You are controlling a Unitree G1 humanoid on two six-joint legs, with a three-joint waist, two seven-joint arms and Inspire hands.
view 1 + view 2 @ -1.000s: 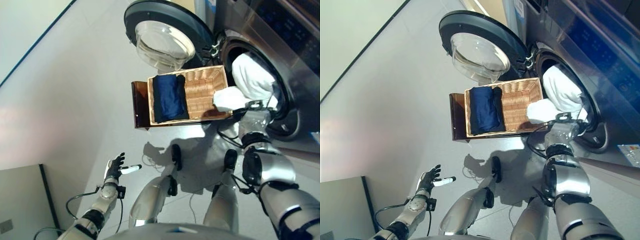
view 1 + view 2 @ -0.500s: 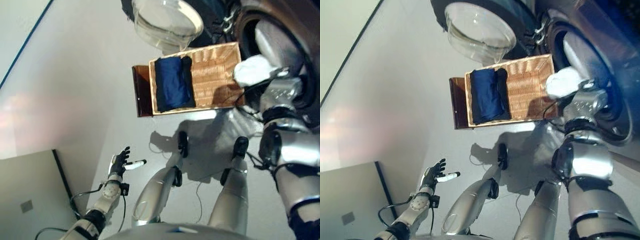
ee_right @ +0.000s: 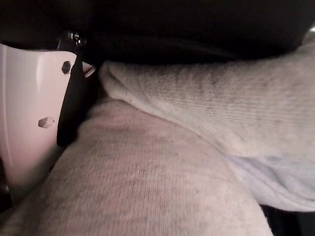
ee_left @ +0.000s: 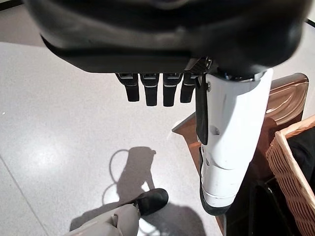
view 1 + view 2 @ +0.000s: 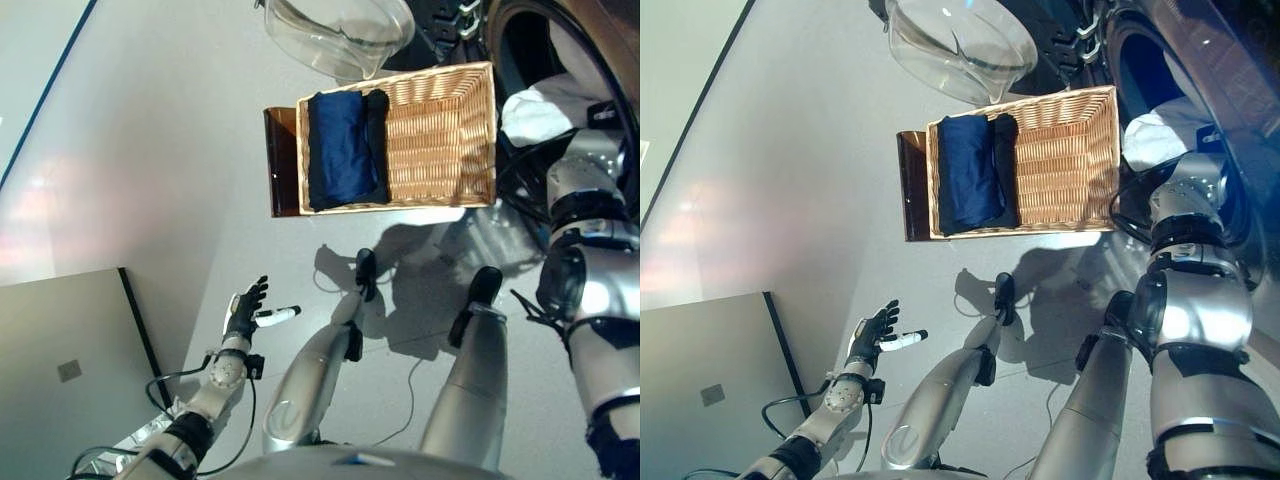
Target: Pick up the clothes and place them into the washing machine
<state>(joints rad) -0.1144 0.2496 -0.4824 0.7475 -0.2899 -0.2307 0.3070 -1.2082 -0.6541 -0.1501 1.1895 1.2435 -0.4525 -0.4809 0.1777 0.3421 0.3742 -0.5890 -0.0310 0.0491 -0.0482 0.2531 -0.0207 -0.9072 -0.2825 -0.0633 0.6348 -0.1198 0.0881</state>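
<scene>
The left hand (image 5: 246, 309) hangs low over the grey floor (image 5: 150, 170), fingers straight and spread, empty. To its right, a rectangular woven wicker basket (image 5: 440, 130) sits on a brown wooden stand (image 5: 283, 170); a folded dark blue garment (image 5: 340, 150) lies in the basket's left end. Further right, a white knitted garment (image 5: 1165, 135) lies at the mouth of the dark front-loading washing machine (image 5: 1200, 40), whose round glass door (image 5: 960, 35) is swung open. The right hand (image 3: 34, 113) is pressed into this white cloth; its fingers are hidden, so its grip cannot be told.
</scene>
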